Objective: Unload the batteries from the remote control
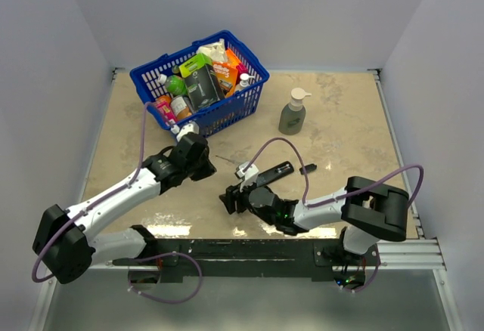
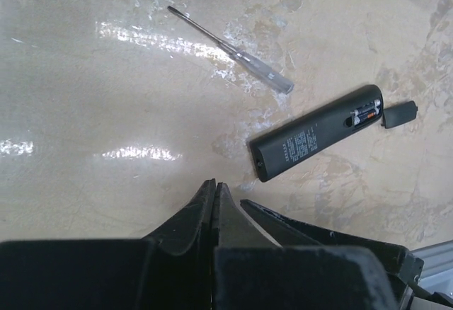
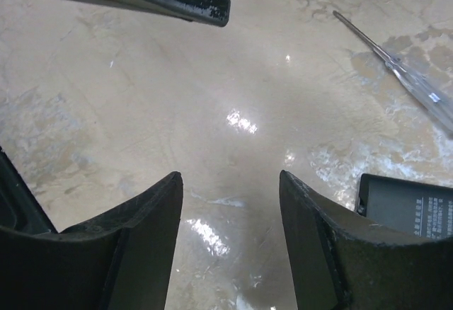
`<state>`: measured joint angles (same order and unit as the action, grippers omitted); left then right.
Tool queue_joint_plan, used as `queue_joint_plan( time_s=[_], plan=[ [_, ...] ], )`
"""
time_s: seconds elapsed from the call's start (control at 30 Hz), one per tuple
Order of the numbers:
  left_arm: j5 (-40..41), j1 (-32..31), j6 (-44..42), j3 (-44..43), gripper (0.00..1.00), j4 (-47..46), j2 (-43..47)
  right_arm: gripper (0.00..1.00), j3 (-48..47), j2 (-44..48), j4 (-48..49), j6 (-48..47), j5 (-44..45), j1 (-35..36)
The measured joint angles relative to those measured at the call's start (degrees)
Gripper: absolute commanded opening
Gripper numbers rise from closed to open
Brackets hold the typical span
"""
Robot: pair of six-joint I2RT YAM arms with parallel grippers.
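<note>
The remote control is a slim black bar lying label side up on the beige table, also in the top view. Its slot at the far end is uncovered, and the batteries sit inside it. The short black cover lies just past that end. My left gripper is shut and empty, hovering a short way from the remote's near end. My right gripper is open and empty over bare table, with the remote's corner just outside one of its fingers.
A thin clear-handled screwdriver lies on the table beyond both grippers. At the back stand a blue basket full of groceries and a grey soap dispenser. Walls close the table on three sides.
</note>
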<state>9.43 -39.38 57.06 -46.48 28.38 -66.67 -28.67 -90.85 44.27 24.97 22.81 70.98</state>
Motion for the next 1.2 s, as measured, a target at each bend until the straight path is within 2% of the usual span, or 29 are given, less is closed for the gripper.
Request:
queue_joint_plan(
  time_s=[0.1, 0.13, 0.2, 0.23, 0.33, 0.53, 0.7, 0.83, 1.07, 1.2],
  plan=[
    [1.6, 0.0, -0.1, 0.2, 0.02, 0.7, 0.8, 0.63, -1.7, 0.2, -2.4, -1.1, 1.0, 0.0],
    [2.0, 0.0, -0.3, 0.2, 0.14, 0.9, 0.8, 0.63, -2.8, 0.2, -3.9, -1.7, 1.4, 0.0],
    [3.1, 0.2, -1.3, 0.2, 0.26, 1.8, 0.8, 0.64, -6.2, 0.2, -9.1, -3.7, 1.7, -0.5],
    [3.6, 0.3, -1.8, 0.2, 0.39, 2.3, 0.8, 0.65, -8.0, 0.2, -11.5, -4.5, 1.7, -1.0],
    [5.6, 0.5, -4.0, 0.2, 0.55, 3.9, 2.0, 0.65, -11.9, 1.2, -16.9, -6.5, 0.2, -5.1],
    [7.6, 2.3, -7.8, 0.2, 0.75, 4.4, 11.9, 0.62, -12.4, 7.1, -20.4, -10.3, -3.6, -18.8],
    [7.4, 2.9, -10.1, 0.5, 0.79, 3.7, 16.5, 0.58, -15.5, 4.3, -23.4, -15.1, -9.1, -23.6],
    [6.8, 2.9, -11.8, 3.2, 0.79, 2.3, 18.6, 0.57, -17.6, 0.1, -25.7, -17.6, -15.4, -25.7],
    [6.3, 2.9, -15.7, 6.1, 0.79, 2.1, 19.4, 0.55, -22.5, -8.7, -30.6, -21.2, -22.4, -26.6],
    [6.2, 2.9, -16.7, 6.2, 0.79, 2.0, 19.9, 0.54, -24.1, -12.1, -32.8, -22.7, -22.8, -26.5]
  ],
)
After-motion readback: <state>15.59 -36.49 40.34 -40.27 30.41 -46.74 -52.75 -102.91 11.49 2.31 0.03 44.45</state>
